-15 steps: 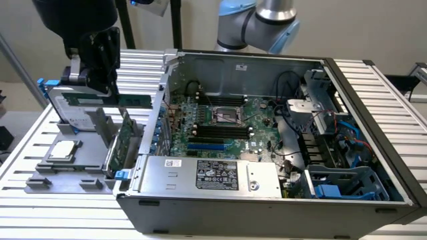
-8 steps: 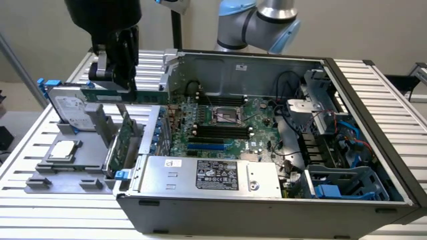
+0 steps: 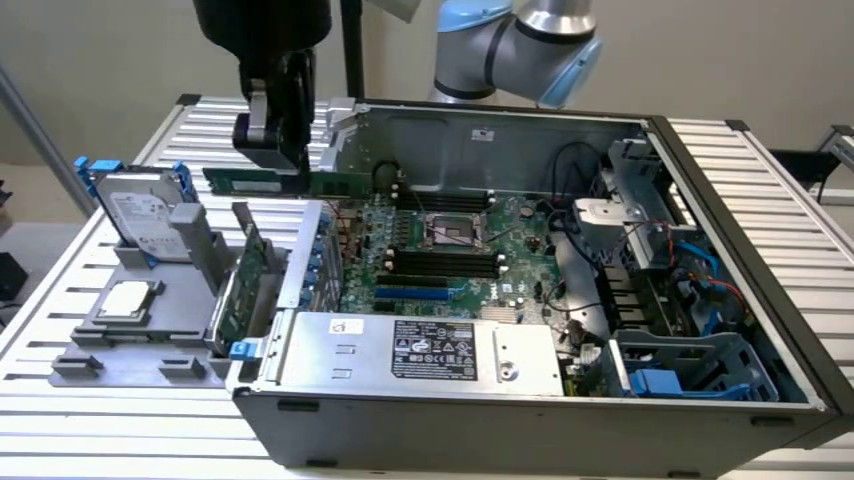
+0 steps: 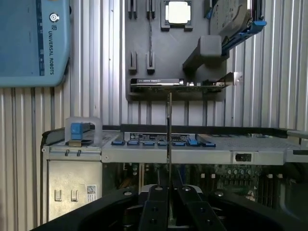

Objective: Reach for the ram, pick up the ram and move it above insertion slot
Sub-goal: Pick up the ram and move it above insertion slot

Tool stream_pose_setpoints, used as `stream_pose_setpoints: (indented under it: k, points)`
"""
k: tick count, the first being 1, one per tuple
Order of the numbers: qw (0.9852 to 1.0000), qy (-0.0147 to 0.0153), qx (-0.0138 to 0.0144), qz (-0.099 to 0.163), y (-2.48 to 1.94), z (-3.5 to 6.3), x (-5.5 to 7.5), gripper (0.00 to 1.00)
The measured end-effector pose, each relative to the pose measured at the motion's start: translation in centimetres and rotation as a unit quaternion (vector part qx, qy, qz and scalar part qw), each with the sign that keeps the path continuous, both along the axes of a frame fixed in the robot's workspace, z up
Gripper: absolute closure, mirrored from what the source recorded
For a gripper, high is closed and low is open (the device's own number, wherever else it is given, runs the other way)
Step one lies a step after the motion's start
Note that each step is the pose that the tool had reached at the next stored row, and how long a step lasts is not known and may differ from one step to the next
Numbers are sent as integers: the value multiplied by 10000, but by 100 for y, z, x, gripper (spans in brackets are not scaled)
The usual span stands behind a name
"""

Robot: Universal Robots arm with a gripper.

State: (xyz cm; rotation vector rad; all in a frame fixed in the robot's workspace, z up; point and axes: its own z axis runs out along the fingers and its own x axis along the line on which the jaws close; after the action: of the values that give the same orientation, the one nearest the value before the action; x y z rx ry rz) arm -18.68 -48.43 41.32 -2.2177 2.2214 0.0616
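Observation:
My gripper (image 3: 276,165) is shut on the ram (image 3: 334,184), a thin green stick held level in the air. It hangs over the open computer case's wall on the exterior view's left. In the wrist view the ram (image 4: 169,139) shows edge-on as a thin line running out from between the two black fingers (image 4: 155,208). The black memory slots (image 3: 434,263) lie on the motherboard (image 3: 514,235), lower and toward the exterior view's right of the ram.
A grey fixture (image 3: 134,350) outside the case holds a larger green expansion card (image 3: 240,285), a hard drive (image 3: 140,210) and a CPU (image 3: 127,298). The power supply (image 3: 427,350) and the case walls (image 3: 534,120) surround the motherboard. The arm's blue elbow (image 3: 534,45) stands behind the case.

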Motion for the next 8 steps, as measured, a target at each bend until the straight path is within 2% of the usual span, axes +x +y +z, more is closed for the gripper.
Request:
stream_pose_setpoints:
  k: [8]
  points:
    - [10000, 0, -10, 0, 151, 0, 258, 86]
